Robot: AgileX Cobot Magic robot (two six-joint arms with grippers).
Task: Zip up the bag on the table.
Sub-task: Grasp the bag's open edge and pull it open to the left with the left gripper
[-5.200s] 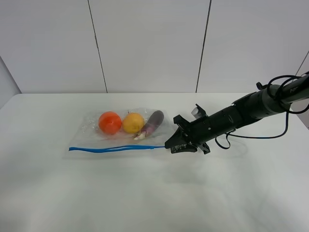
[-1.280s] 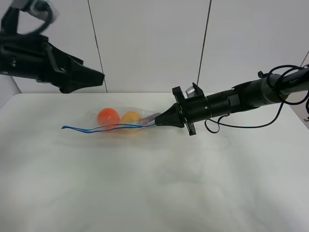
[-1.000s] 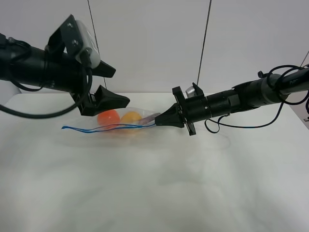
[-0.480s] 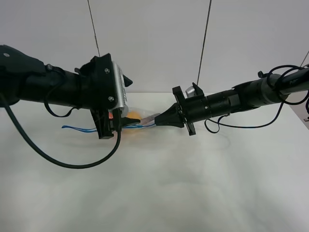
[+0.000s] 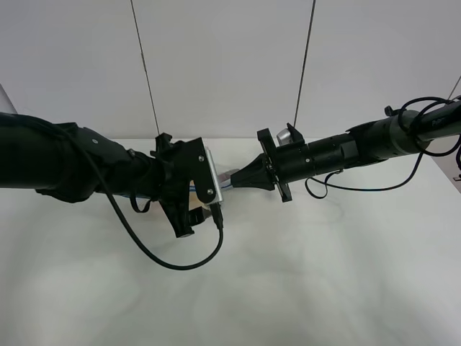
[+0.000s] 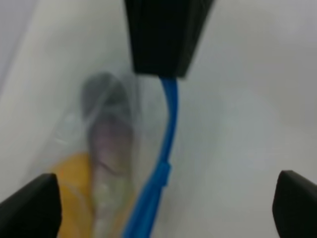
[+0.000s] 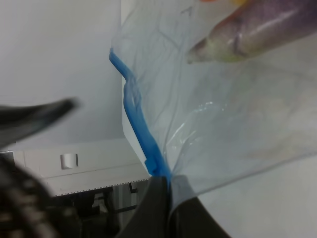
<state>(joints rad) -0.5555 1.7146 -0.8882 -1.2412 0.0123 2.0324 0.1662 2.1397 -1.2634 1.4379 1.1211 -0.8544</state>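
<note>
Right claw [image 7: 166,191] clamps the end of the bag's [image 7: 223,114] blue zipper strip [image 7: 141,134]. Left claw [image 6: 163,210], jaws apart, seems to straddle it; next, pinch shut and slide along

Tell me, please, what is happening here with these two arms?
The right hand is shut on one end of the blue zipper strip of the clear bag, over the white table. The left hand is open, with its fingers on either side of the strip close to the right hand, and it has not closed on it yet. A purple eggplant shows inside the bag.
</note>
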